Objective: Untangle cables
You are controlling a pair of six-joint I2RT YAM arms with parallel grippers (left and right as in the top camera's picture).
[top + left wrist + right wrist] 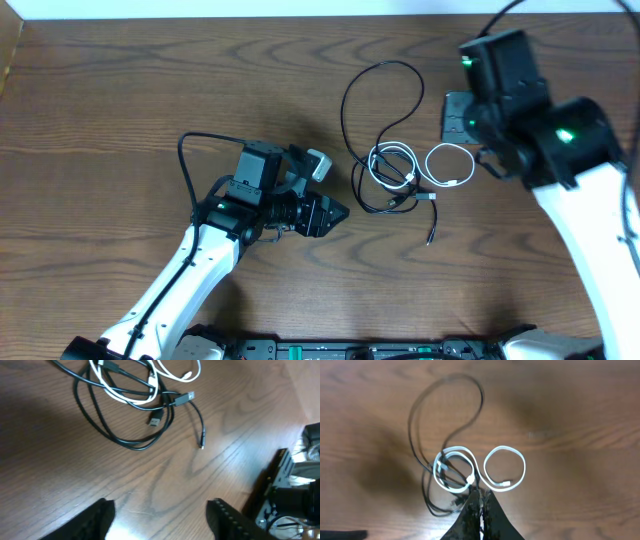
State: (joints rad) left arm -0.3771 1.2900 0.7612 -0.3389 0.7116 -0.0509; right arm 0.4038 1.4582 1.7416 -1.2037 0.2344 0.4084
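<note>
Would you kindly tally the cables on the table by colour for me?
Black cables: 2, judging by four loose black ends; the tangle hides their full runs.
White cable: 1
Total: 3

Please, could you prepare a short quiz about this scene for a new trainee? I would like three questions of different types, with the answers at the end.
1. Multiple choice: what colours are the cables on the table? A only black, B black and white, C red and blue.
2. True or false: the left gripper is holding a black cable.
3. Fill in: the ___ gripper has its fingers pressed together.

Key
1. B; a white cable lies among the black ones.
2. False; it is open and empty.
3. Right; the right gripper is shut.
</note>
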